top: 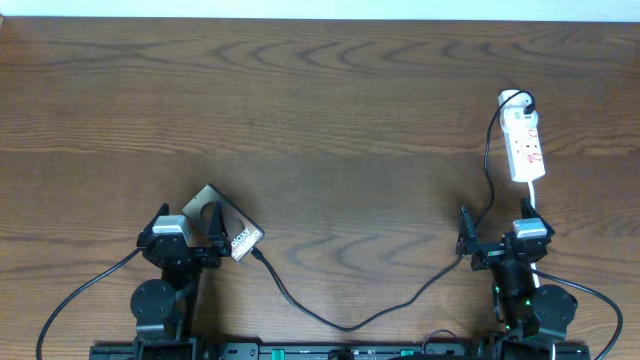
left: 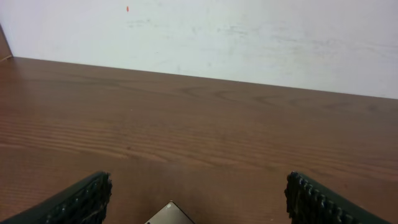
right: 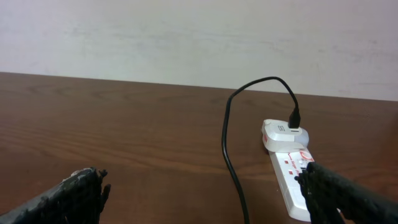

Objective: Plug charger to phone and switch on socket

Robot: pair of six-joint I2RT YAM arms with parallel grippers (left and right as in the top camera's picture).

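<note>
Charger (right: 225, 137) cable runs from a white block (right: 280, 134) at the far end of the socket (top: 525, 145) across the surface (top: 330, 120) to its plug tip (top: 257, 254). The tip lies touching the near short edge of the phone (top: 238, 232). I cannot tell whether it is seated in the port.

My left gripper (left: 199, 183) stands wide open over the phone and holds nothing; one corner of the phone shows just below, between my fingers. My right gripper (right: 200, 174) is wide open and empty too. The socket lies just ahead of it to the right, and the cable passes between its fingers.

To do this well, I judge I should steady the phone with the left gripper and take the cable close behind the tip. Then I should push straight along the port's line, not at an angle. I would press the red switch only afterwards.
</note>
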